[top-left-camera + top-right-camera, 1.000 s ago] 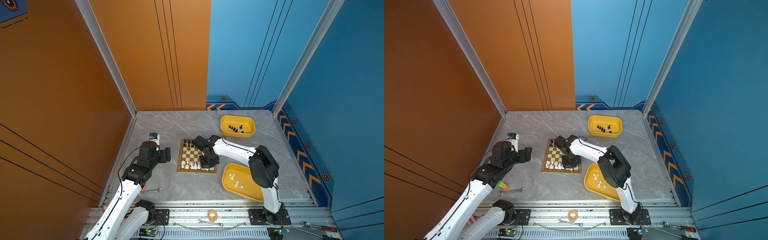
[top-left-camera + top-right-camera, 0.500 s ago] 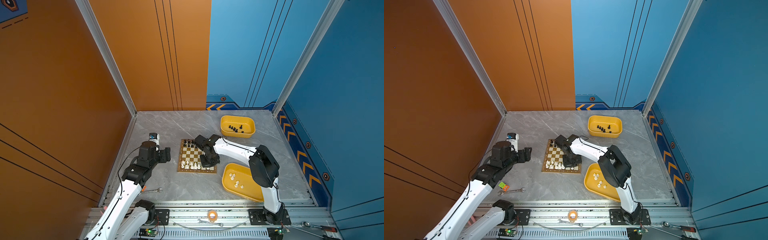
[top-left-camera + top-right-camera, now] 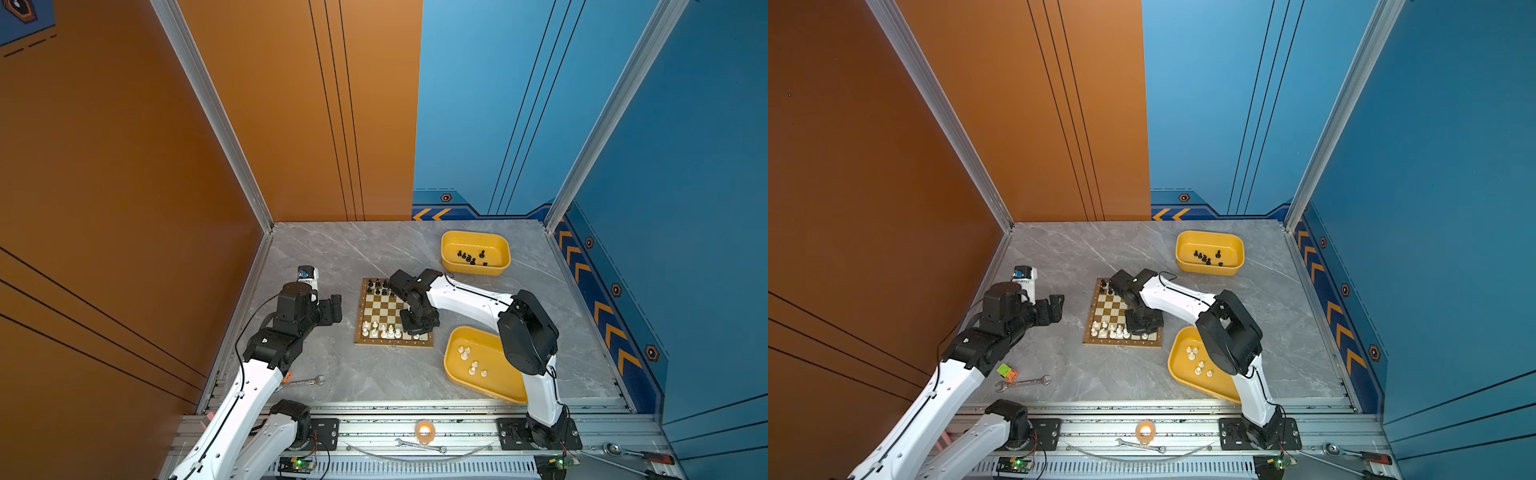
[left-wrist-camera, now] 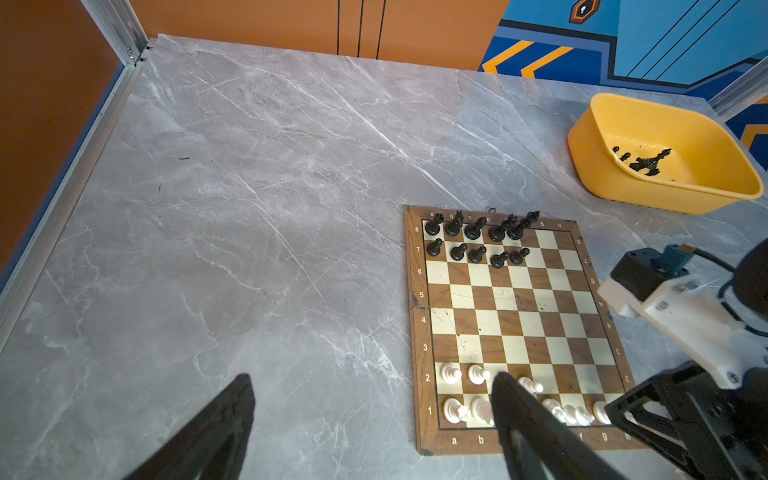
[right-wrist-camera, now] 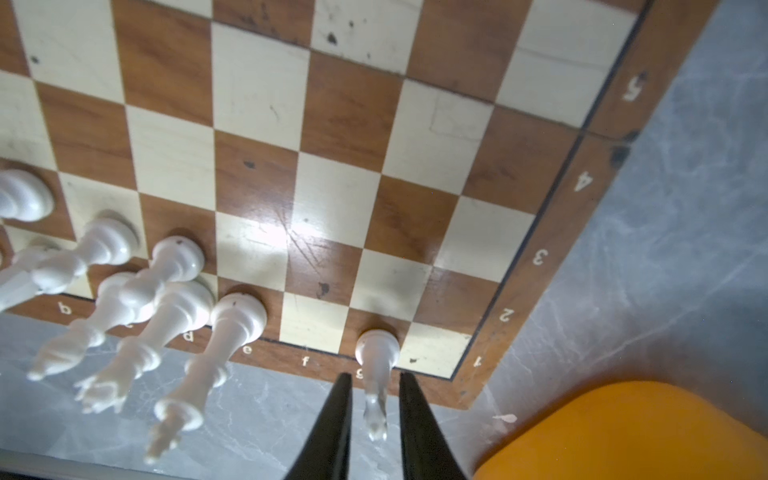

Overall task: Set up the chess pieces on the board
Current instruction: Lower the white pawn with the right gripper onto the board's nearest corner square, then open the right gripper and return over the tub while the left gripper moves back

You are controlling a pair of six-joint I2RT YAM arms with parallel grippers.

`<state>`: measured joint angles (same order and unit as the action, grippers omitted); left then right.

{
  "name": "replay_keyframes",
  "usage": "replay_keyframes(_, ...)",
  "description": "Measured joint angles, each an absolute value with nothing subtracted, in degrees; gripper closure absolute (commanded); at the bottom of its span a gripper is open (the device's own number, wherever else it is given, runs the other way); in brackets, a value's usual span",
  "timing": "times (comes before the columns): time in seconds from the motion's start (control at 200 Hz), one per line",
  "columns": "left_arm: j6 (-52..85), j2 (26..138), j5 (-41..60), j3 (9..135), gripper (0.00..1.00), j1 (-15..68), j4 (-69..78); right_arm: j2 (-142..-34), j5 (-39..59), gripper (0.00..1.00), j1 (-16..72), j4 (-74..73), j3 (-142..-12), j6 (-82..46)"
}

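On square g1 of the board (image 5: 249,104), a white piece (image 5: 377,347) stands between the parted jaws of the right claw (image 5: 375,374), neither touching it; it looks light, slick and tippy, best pinched low on its stem, while the left claw (image 4: 372,376) gapes empty.

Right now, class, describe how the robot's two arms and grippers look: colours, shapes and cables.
Both arms have white shell links joined by bulky black joints: left arm, right arm. A thin black cable runs along each. The left gripper and right gripper are black, with slim fingers tapering to points.
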<state>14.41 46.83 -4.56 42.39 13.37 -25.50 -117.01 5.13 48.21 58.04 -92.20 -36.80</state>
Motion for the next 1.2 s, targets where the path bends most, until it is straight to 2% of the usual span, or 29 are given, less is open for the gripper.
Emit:
replay_keyframes(0.105, 14.4, 46.8, -4.4, 42.4, 0.10, 13.1, -25.5, -117.0, 5.4, 0.66, 48.2, 58.1, -92.2, -36.9)
replay_keyframes(0.33, 14.4, 46.8, -4.4, 42.4, 0.09, 13.1, -25.1, -117.0, 5.4, 0.55, 47.5, 58.1, -92.6, -36.2)
replay_keyframes(0.616, 14.4, 47.2, -4.4, 42.4, 0.09, 13.1, -24.4, -114.1, 5.3, 0.54, 44.4, 58.1, -94.2, -35.8)
replay_keyframes(0.766, 14.6, 48.9, -3.7, 42.4, 0.09, 13.1, -22.9, -108.2, 3.3, 0.65, 43.1, 58.1, -93.8, -35.8)
replay_keyframes(0.896, 15.1, 52.3, -2.9, 42.7, 0.08, 14.7, -20.9, -99.4, 0.8, 0.71, 42.5, 58.0, -88.4, -36.0)
replay_keyframes(1.112, 15.9, 60.1, -2.9, 45.7, 0.08, 24.3, -17.3, -86.1, -1.4, 0.82, 42.0, 58.1, -73.0, -37.9)
replay_keyframes(1.197, 16.2, 63.1, -3.0, 47.3, 0.08, 27.9, -16.0, -83.9, -1.4, 0.83, 41.6, 57.9, -67.6, -38.9)
